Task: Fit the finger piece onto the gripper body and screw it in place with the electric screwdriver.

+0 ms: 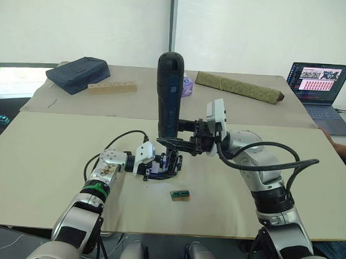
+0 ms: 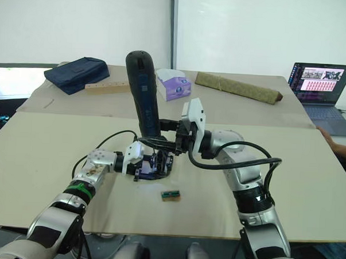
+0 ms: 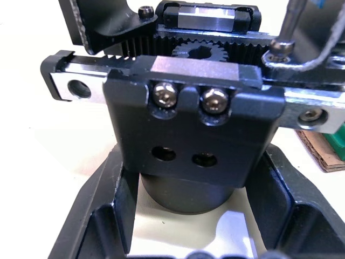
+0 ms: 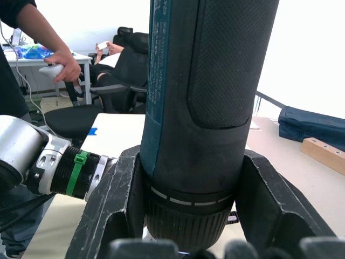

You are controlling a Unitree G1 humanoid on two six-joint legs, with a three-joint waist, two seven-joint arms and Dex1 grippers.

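The electric screwdriver (image 1: 169, 95) stands upright over the middle of the table, with my right gripper (image 1: 177, 143) shut around its lower end. In the right wrist view its black fingers (image 4: 114, 208) clamp the screwdriver's barrel (image 4: 205, 108). Below it sits the gripper body (image 1: 170, 162), held on the table by my left gripper (image 1: 161, 166), whose fingers (image 3: 94, 216) close around its round base. The screwdriver's thin bit (image 3: 294, 21) comes down onto a screw (image 3: 281, 46) on the body's toothed rail. I cannot tell the finger piece apart from the body.
A small green-and-brown block (image 1: 181, 194) lies just in front of the body. Along the back are a navy bag (image 1: 78, 74), a wooden block (image 1: 111, 88), a purple tissue box (image 2: 174, 83), an olive bundle (image 1: 238, 86) and a laptop (image 1: 319, 84). A person's hand (image 4: 59, 62) shows in the right wrist view.
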